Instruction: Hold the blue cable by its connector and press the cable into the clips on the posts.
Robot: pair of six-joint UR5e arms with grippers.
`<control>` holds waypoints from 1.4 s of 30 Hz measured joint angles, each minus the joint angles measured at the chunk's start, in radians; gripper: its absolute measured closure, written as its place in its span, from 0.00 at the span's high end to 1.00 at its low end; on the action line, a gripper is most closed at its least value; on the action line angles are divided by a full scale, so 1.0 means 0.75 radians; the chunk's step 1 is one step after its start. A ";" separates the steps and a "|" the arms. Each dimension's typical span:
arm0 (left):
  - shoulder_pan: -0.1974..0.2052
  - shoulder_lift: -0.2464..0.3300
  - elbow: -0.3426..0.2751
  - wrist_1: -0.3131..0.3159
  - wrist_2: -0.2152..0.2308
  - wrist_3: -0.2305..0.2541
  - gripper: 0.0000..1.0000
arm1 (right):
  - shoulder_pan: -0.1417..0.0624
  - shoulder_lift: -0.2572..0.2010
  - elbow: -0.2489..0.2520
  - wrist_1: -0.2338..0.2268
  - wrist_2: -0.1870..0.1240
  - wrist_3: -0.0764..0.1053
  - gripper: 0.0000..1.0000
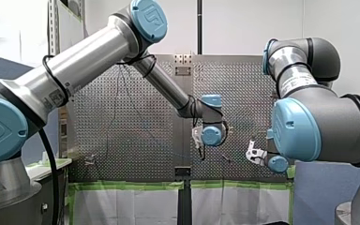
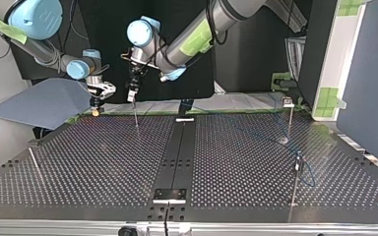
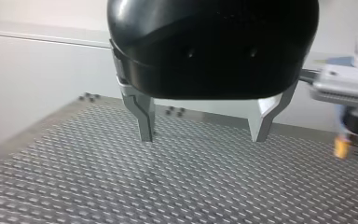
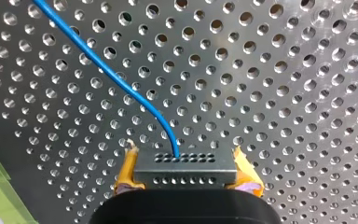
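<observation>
Our right fingers (image 4: pixel 127 170) clamp the connector (image 4: pixel 185 171) of the blue cable (image 4: pixel 116 80); our left fingers (image 3: pixel 145 116) stand wide apart above the table (image 3: pixel 121 186).

Wide open over the table (image 2: pixel 93 162) between four thin posts; flat rail (image 2: pixel 177 147) down its middle. Tight at the top view's far edge, left of middle: post (image 2: pixel 136 120) just under left gripper (image 2: pixel 132 97), right gripper (image 2: pixel 96 111) just beside. Free gap between left gripper's spread fingers. On the top view's right, cable (image 2: pixel 311 178) lying low near two posts (image 2: pixel 290 120), in the way; also slanting ahead of right gripper from its clamped connector (image 4: pixel 185 170).
</observation>
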 joint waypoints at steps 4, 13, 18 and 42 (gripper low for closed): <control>-0.003 0.051 -0.051 0.043 -0.001 -0.023 1.00 | 0.001 0.000 0.000 0.000 -0.004 0.000 0.00; -0.008 0.163 -0.163 0.082 -0.003 -0.083 1.00 | 0.005 0.000 0.000 0.000 -0.005 -0.001 0.00; -0.012 0.224 -0.224 0.127 -0.026 -0.114 1.00 | 0.008 0.000 0.000 0.000 -0.005 -0.002 0.00; 0.058 0.495 -0.495 0.285 -0.175 -0.074 1.00 | 0.020 0.000 0.000 0.001 -0.005 -0.001 0.00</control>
